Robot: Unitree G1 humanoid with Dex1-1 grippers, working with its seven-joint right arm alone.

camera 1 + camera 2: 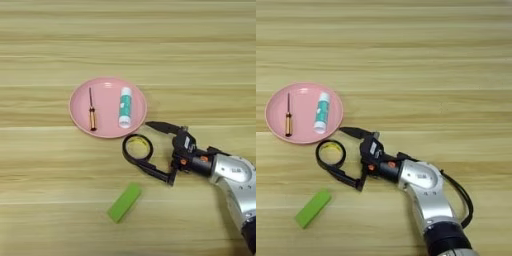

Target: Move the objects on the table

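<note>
Black tape ring (pixel 137 148) between open gripper (pixel 141 145) fingers, unclamped

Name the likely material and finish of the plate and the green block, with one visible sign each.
Plate: probably plastic, smooth and slightly glossy; uniform pink with a soft sheen along its raised rim.
Green block: possibly plastic or painted wood, matte; flat even colour, crisp edges, no highlights. The look leaves this open.

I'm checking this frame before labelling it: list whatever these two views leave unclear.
- Whether the lower finger touches the tape ring: black on black, both views.
- Print on the tube: too small.
- Screwdriver tip type: too thin.
- Whether the ring's rim touches the pink plate: they meet too closely.
- The arm beyond the elbow: cut by the bottom edge.
</note>
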